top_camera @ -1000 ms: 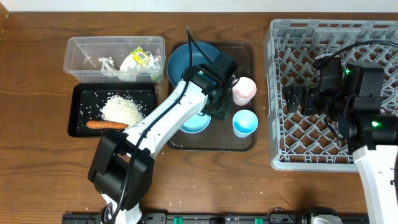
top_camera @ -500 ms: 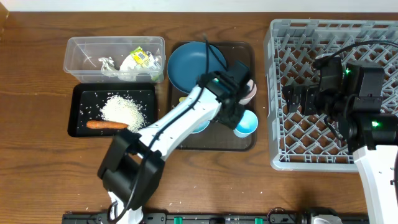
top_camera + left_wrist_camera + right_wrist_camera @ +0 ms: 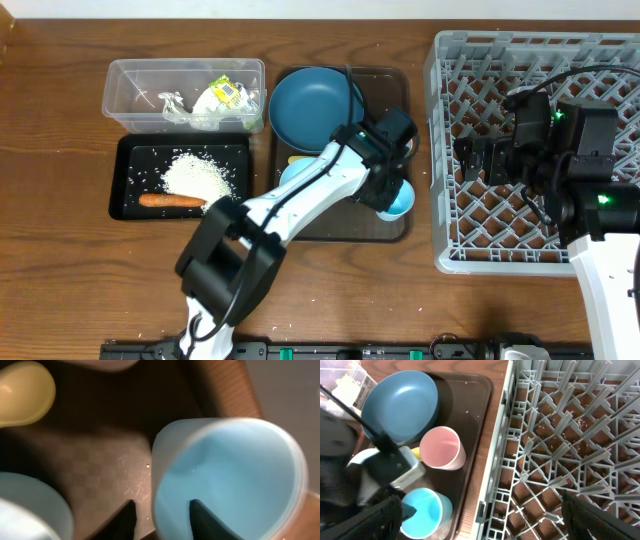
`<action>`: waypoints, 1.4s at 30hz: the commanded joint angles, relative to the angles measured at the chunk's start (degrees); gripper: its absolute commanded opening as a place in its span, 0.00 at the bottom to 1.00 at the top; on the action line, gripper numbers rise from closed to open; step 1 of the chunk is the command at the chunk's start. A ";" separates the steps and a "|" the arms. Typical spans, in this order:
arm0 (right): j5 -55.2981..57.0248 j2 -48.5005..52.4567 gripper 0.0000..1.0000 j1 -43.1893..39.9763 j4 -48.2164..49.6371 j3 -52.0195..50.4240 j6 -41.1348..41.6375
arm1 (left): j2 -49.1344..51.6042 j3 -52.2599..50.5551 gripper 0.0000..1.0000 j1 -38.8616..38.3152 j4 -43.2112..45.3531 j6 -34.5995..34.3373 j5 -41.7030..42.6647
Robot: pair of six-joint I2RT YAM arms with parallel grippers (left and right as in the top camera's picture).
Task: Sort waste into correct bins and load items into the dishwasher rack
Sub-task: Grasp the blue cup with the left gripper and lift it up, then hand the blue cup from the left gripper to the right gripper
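My left gripper [image 3: 388, 185] is closing and straddles the rim of the light blue cup [image 3: 398, 203]. In the left wrist view [image 3: 162, 506] one finger is inside the cup [image 3: 230, 475] and one is outside its wall. The pale pink cup [image 3: 442, 449] stands just behind it, and the yellow spoon [image 3: 25, 392] lies to the left. The dark blue plate [image 3: 315, 105] and the light blue bowl [image 3: 297, 180] sit on the same brown tray. My right gripper [image 3: 470, 160] is open and empty above the grey dishwasher rack [image 3: 440, 150].
The brown serving tray [image 3: 340, 228] holds the dishes. The clear tub [image 3: 130, 95] holds crumpled white paper [image 3: 172, 103] and the yellow-green wrapper [image 3: 225, 95]. The black tray [image 3: 130, 160] holds rice [image 3: 198, 175] and the carrot [image 3: 172, 200]. Rice grains dot the table.
My left gripper has moved right and slightly back, from over the bowl and pink cup to the light blue cup's rim. The right arm has not moved.
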 commanded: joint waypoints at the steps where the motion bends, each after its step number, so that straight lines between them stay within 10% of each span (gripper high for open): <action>1: -0.59 0.31 0.99 0.81 -0.26 1.01 0.61 | 0.90 -0.22 0.19 -0.15 -0.09 0.13 0.00; 10: -1.90 0.28 0.98 0.81 -0.20 1.01 0.81 | -4.87 2.03 0.06 4.17 -3.54 -5.66 2.34; 23: -27.34 0.39 0.86 1.66 17.68 1.01 7.13 | -17.51 2.73 0.06 29.00 9.20 -7.39 54.93; 42: -37.59 8.85 0.96 13.57 49.99 1.01 16.76 | -17.40 2.67 0.06 32.74 19.12 -11.41 78.75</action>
